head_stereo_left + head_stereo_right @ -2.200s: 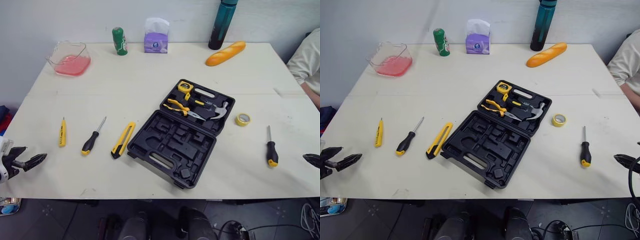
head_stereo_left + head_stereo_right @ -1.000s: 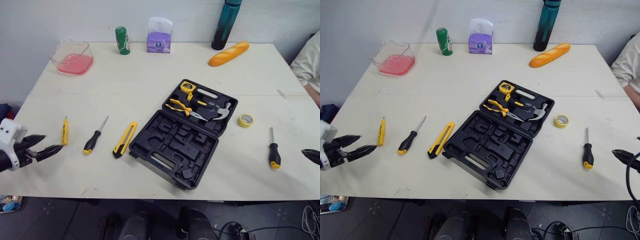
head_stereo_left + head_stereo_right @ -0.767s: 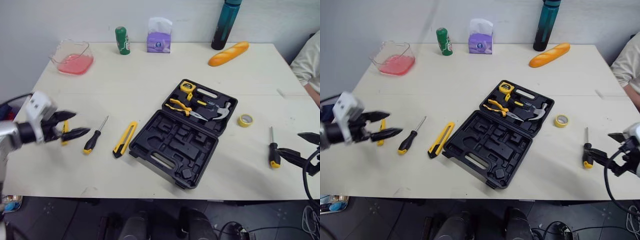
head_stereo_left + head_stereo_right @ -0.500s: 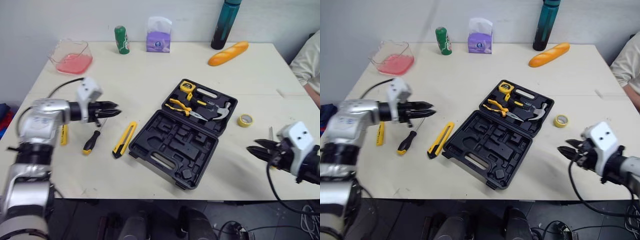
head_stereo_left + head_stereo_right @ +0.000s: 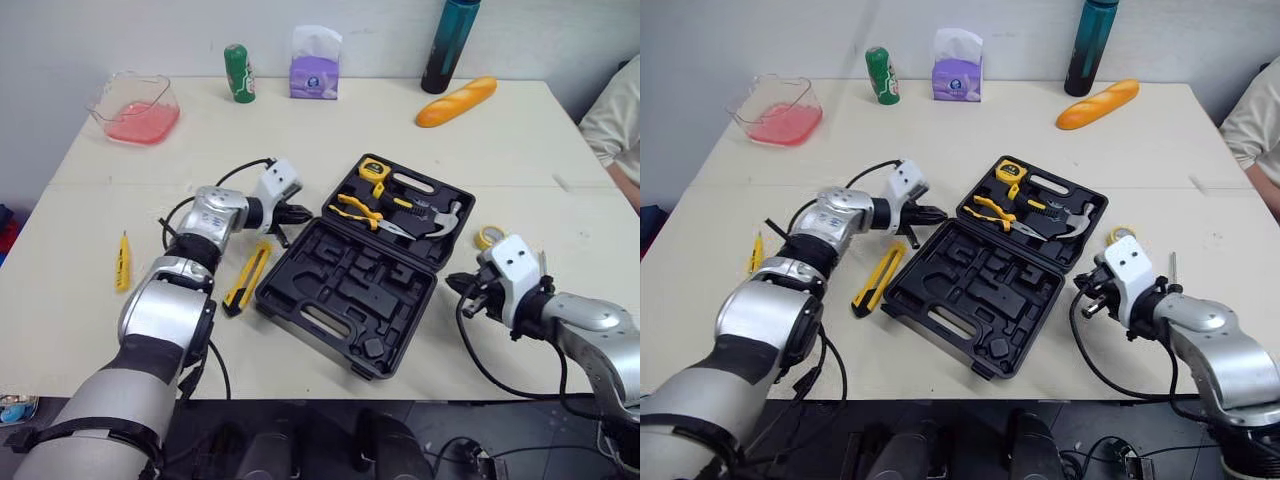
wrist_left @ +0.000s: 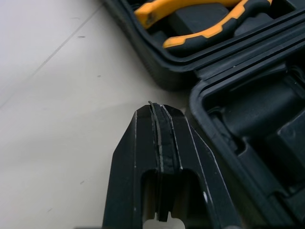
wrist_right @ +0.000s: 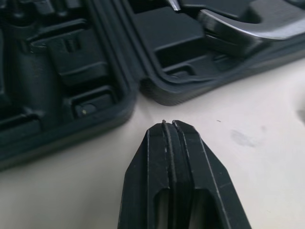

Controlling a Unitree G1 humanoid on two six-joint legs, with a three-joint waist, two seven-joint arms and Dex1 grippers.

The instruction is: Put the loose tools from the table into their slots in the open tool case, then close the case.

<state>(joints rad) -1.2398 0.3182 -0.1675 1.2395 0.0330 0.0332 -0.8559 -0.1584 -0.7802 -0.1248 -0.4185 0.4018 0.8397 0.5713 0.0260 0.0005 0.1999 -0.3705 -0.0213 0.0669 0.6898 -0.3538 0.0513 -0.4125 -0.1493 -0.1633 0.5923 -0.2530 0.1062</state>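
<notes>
The black tool case (image 5: 283, 303) lies open at mid table. Its far half holds a tape measure (image 5: 372, 171), yellow-handled pliers (image 5: 358, 212) and a hammer (image 5: 437, 221); the near half's slots are empty. My left gripper (image 5: 307, 213) is shut and empty at the case's left hinge corner, and its fingertips (image 6: 151, 125) show pressed together. Beside the right hinge end my right gripper (image 5: 452, 281) is shut and empty too. A yellow utility knife (image 5: 247, 277) and a small yellow screwdriver (image 5: 122, 262) lie left of the case. A yellow tape roll (image 5: 487, 236) peeks out behind my right wrist.
Along the far edge stand a clear tub of pink liquid (image 5: 135, 105), a green can (image 5: 238, 73), a tissue box (image 5: 314, 63), a teal bottle (image 5: 447, 45) and a bread loaf (image 5: 455, 102). A person's sleeve (image 5: 615, 110) shows at the right edge.
Both arms swung in from the table's outer edges to the case's hinge ends. Both grippers went from open to shut. My arms now cover the two black-handled screwdrivers.
</notes>
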